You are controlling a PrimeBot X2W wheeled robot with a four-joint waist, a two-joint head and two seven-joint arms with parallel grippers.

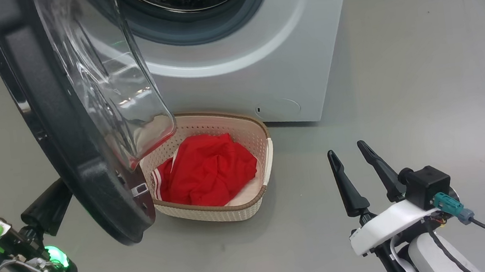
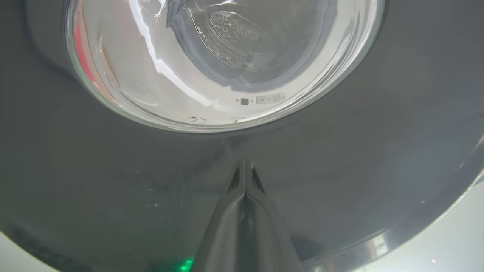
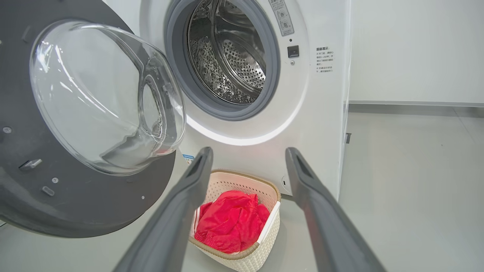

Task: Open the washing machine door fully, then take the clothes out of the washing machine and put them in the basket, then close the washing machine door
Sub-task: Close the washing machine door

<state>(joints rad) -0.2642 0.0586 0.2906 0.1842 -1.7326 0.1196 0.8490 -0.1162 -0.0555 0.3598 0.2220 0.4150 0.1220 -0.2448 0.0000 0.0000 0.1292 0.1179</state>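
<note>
Our left gripper (image 2: 245, 168) has its fingers pinched together on nothing, tips right at the black outer face of the washing machine door (image 1: 65, 147), which stands open. Our right gripper (image 1: 345, 148) is spread wide and empty, well apart from the basket (image 1: 268, 149). The clothes (image 1: 210, 169) lie in that basket, just before the washing machine (image 1: 261, 61).
</note>
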